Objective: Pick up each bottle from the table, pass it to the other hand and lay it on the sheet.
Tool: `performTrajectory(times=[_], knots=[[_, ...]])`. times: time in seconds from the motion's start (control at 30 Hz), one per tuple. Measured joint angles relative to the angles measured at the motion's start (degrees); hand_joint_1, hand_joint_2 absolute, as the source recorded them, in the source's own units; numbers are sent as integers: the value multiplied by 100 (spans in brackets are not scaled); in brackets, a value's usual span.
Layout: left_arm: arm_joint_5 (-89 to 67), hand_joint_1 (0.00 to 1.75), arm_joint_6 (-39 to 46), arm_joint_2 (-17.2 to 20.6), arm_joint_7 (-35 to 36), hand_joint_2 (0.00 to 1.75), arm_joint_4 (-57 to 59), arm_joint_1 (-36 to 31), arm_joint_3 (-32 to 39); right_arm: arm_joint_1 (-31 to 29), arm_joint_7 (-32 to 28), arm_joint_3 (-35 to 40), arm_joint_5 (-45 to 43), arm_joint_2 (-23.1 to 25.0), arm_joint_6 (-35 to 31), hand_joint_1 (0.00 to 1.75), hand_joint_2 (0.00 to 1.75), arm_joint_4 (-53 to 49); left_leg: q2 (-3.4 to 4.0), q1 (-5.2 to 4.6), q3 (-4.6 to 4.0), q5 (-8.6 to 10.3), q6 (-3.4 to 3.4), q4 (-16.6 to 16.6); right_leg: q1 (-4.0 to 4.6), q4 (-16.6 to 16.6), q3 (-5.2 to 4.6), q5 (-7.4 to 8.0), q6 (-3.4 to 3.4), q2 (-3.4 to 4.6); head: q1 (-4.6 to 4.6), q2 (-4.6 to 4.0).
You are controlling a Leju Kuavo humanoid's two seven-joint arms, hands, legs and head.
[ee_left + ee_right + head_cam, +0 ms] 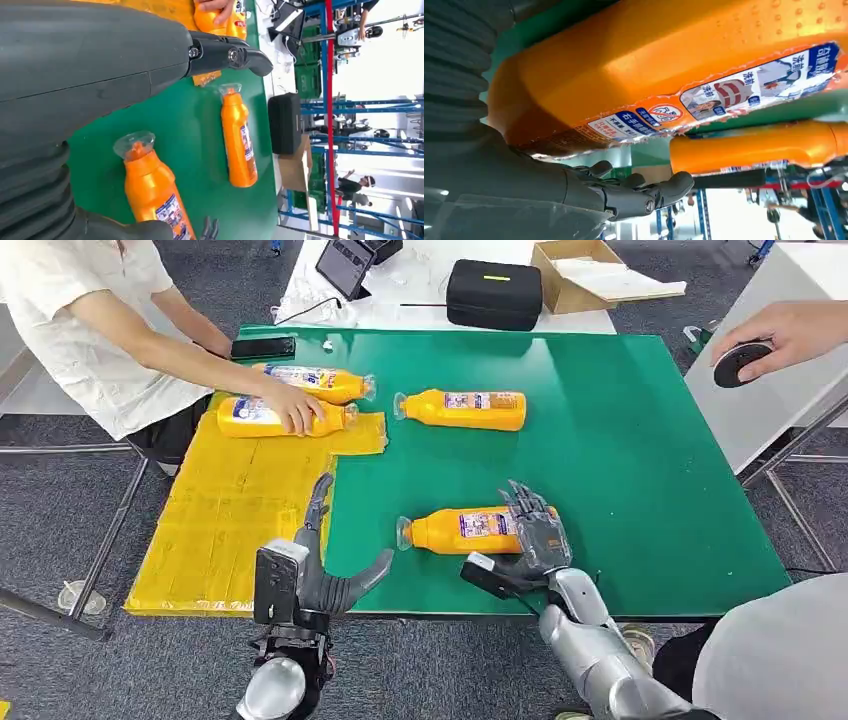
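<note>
Right now the right hand is resting spread-fingered against the near orange bottle's base end, grip unclear; its long axis is running toward the empty, spread left hand.

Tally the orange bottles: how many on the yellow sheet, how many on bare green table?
Orange bottles on the yellow sheet: 2, one under a person's hand at, one beside it at.
Orange bottles on the green table: 2, the far one and the near one at the right hand.
Total: 4 bottles.
</note>
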Motion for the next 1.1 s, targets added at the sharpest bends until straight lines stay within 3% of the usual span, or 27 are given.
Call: performTrajectory(times=[0.3,0.37,0.4,0.43,0.47,0.5,0.6,0.8,1.1], knots=[[63,0,-199,2,302,175,-2,-3,15,-343,540,225,68,-105,1020,9,175,232,11,0,63,-5,2,0,0,-7,48,2,-3,21,2,-2],[70,0,-212,2,306,175,-2,-3,22,-378,566,267,68,-127,1087,42,175,258,10,0,68,-1,5,0,0,-8,53,5,-4,22,2,-2],[70,0,-214,4,308,175,-2,-3,24,-387,569,275,66,-133,1094,68,175,271,10,0,70,0,6,0,0,-8,55,7,-3,21,2,-2],[70,0,-214,4,310,175,-2,-3,24,-393,582,280,65,-140,1105,140,175,282,10,0,70,3,9,0,0,-8,59,10,-1,21,2,-2],[70,0,-219,4,317,175,-2,-4,24,-404,634,293,74,-144,1167,168,175,300,10,-1,72,3,9,0,0,-8,60,11,-2,22,2,-2],[72,0,-232,4,339,175,-2,-4,26,-425,707,315,101,-149,1293,175,175,315,11,-1,77,3,8,0,0,-9,61,12,-4,25,0,-2],[90,0,-273,7,393,175,-2,-3,26,-529,945,402,164,-208,1772,175,175,341,8,-1,99,-2,11,0,0,-14,30,-2,-7,27,0,-2],[111,0,-374,11,407,175,31,-4,28,-772,1111,538,205,-284,2409,175,175,413,-6,-1,124,-10,25,0,0,-17,67,-7,16,23,2,-2],[114,0,-424,9,407,175,48,-22,31,-856,1113,590,192,-310,2539,175,175,477,-5,-1,130,-19,24,0,0,-27,82,-13,25,23,2,-2]])
